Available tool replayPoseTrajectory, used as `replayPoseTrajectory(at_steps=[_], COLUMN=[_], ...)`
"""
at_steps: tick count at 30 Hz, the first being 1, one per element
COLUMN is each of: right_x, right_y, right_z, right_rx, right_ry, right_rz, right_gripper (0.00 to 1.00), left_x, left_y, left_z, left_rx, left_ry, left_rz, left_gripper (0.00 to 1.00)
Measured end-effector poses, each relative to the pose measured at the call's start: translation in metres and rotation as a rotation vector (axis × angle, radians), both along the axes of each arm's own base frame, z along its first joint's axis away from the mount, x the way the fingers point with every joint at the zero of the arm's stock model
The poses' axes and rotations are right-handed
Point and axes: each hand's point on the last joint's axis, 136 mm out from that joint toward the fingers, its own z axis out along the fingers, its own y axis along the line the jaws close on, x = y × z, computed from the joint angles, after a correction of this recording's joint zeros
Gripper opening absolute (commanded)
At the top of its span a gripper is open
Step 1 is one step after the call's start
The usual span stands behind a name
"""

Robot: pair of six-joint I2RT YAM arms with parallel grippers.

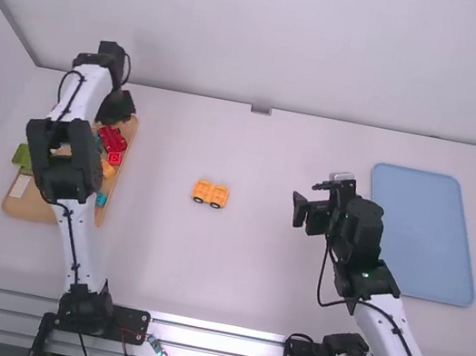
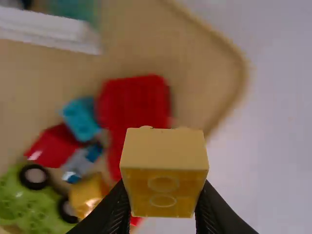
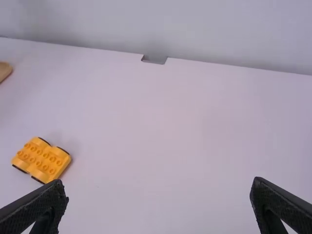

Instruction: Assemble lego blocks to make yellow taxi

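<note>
My left gripper (image 2: 163, 197) pinches a small yellow plastic block with round studs (image 2: 163, 156), at the far end of the tan tray (image 1: 30, 208). My right gripper (image 3: 158, 187) hangs over the white table (image 3: 161, 131) with its 2 fingers spread wide and nothing between them. The yellow-orange plastic base on black wheels (image 1: 210, 193) sits on the table between my arms, nearer the left arm, studs up.

I judge the step in hand to be taking this block to the base and pressing it on. My grip is near the block's lower end as the left wrist view shows it, so an off-centre push could tip or twist it between my fingertips. If I travel too low, I could clip the tray's rim or catch the red plastic pieces (image 2: 139, 100) and knock my block askew.

At the base, the wheels are the worry: pushing with the studs out of line could roll it away rather than seat the block. My right fingers could brace it, but coming in too fast they could nudge it or meet my left arm. Letting go before the studs bite could leave the block loose, and it could lift away with my fingers.
</note>
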Motion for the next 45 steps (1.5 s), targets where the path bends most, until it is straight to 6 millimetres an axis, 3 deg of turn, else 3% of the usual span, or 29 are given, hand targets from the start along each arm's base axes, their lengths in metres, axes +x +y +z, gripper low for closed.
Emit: replayPoseTrajectory(at_steps=[6,11,14,17,19,23,28,35,45], right_x=[0.003,0.009,0.011,0.013,0.017,0.021,0.012,-0.005,-0.039], right_y=[-0.004,-0.003,0.002,0.012,0.018,0.050,0.075,0.098,0.134], right_z=[0.008,0.012,0.003,0.001,0.004,0.023,0.034,0.044,0.043], right_rx=[0.043,0.108,0.150,0.173,0.182,0.206,0.236,0.378,0.448], right_ry=[-0.023,-0.037,0.002,0.033,0.035,0.002,-0.040,-0.047,-0.035], right_rz=[0.035,0.102,0.151,0.212,0.251,0.464,0.692,0.985,1.210], right_gripper=[0.99,0.99,0.99,0.99,0.99,0.99,0.99,0.99,1.00], left_x=[0.013,0.011,-0.004,-0.026,-0.039,-0.087,-0.124,-0.172,-0.199], left_y=[-0.079,-0.131,-0.163,-0.193,-0.207,-0.253,-0.276,-0.308,-0.330], left_z=[0.011,0.051,0.077,0.088,0.089,0.086,0.087,0.111,0.128], left_rx=[-0.025,-0.008,-0.008,-0.057,-0.093,-0.262,-0.385,-0.562,-0.738], left_ry=[-0.013,-0.133,-0.229,-0.281,-0.298,-0.361,-0.416,-0.556,-0.690], left_rz=[-0.222,-0.364,-0.465,-0.602,-0.675,-0.948,-1.129,-1.404,-1.562], left_gripper=[0.01,0.02,0.01,0.01,0.01,0.01,0.01,0.01,0.01])
